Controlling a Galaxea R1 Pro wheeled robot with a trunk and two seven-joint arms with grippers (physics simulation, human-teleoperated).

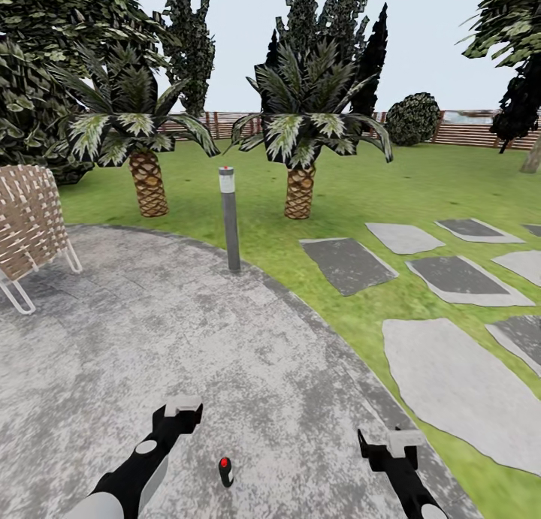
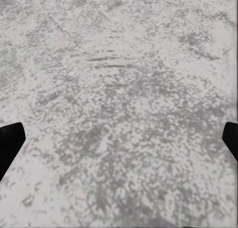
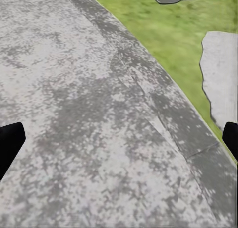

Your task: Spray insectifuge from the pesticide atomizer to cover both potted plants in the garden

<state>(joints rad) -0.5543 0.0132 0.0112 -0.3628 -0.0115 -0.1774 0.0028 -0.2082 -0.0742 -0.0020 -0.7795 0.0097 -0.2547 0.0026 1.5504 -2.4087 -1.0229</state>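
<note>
Nearest the robot, both arms reach forward low over the mottled grey paved circle (image 1: 188,339). The left gripper (image 1: 182,408) and the right gripper (image 1: 394,440) each carry nothing; in the wrist views the dark fingertips (image 2: 10,143) of the left and those of the right (image 3: 10,141) sit at opposite edges of the picture with bare paving between them, so both claws are spread wide. Between the two arms, on the paving close to the robot, stands a small dark object with a red spot (image 1: 225,470); it is too small to identify, and I cannot tell whether it is the pesticide atomizer. Nothing that clearly matches the bottle or the two potted plants appears, so by my judgement the task has hardly begun: the bottle must be found and grasped, then both plants sprayed. Further out, a woven chair (image 1: 30,226) stands at the left of the paving and a grey bollard light (image 1: 229,218) at its rim. Beyond lie the lawn (image 1: 361,196) with stepping stones (image 1: 451,369), two palms (image 1: 300,128), a round bush (image 1: 413,119) and the slatted wooden fence (image 1: 466,132).
</note>
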